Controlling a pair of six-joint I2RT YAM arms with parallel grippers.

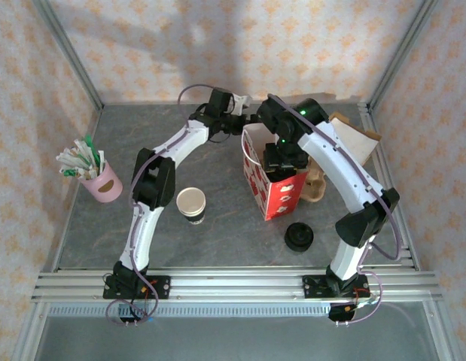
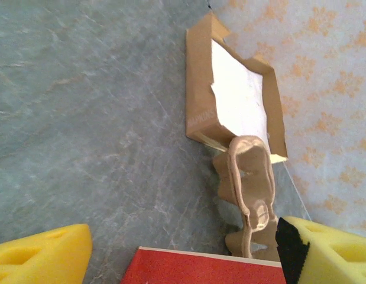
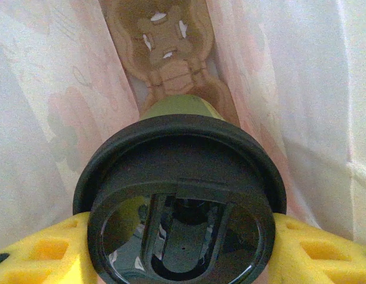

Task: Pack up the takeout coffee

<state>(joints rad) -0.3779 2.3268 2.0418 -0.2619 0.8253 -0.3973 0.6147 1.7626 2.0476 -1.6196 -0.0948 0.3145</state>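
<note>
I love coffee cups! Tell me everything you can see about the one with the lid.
The takeout coffee is a small cup with a dull olive wall and a shiny round black plastic lid pressed on. The right gripper pinches it between yellow foam fingers, inside the white-walled bag, over a brown cardboard carrier.
</note>
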